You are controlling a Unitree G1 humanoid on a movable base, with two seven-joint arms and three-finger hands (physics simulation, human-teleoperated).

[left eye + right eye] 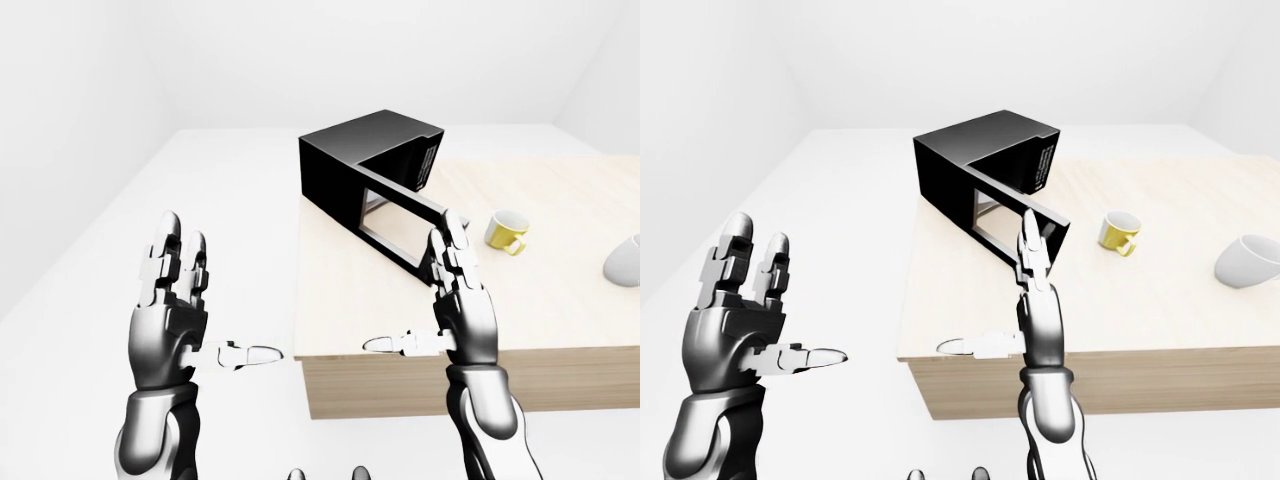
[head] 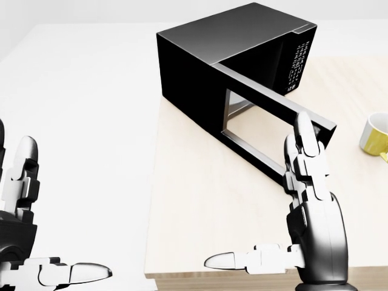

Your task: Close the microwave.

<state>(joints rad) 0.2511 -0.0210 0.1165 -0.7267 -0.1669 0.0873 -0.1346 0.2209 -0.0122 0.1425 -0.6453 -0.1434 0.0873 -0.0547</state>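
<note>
Two robot hands are up, both with fingers spread and holding nothing. The black microwave (image 2: pixel 236 57) sits on the far left part of the light wood desk (image 1: pixel 400 300). It is turned at a slant: its long side runs from the top right of the head view down toward the left. Its door (image 2: pixel 273 127) is swung wide open and sticks out toward the lower right, with the glass window showing the desk through it.

The right hand (image 2: pixel 309 200) stands upright over the desk, fingers pointing up and thumb sticking out to the left. Its fingertips (image 2: pixel 303 130) are just beside the outer end of the door; whether they touch it cannot be told. The left hand (image 1: pixel 170 300) is raised off the desk's left edge, over the white floor, well apart from the microwave.

Only the eye views show the whole left hand and a white bowl (image 1: pixel 1248 262) at the right. A yellow mug (image 1: pixel 506 232) stands right of the door.
</note>
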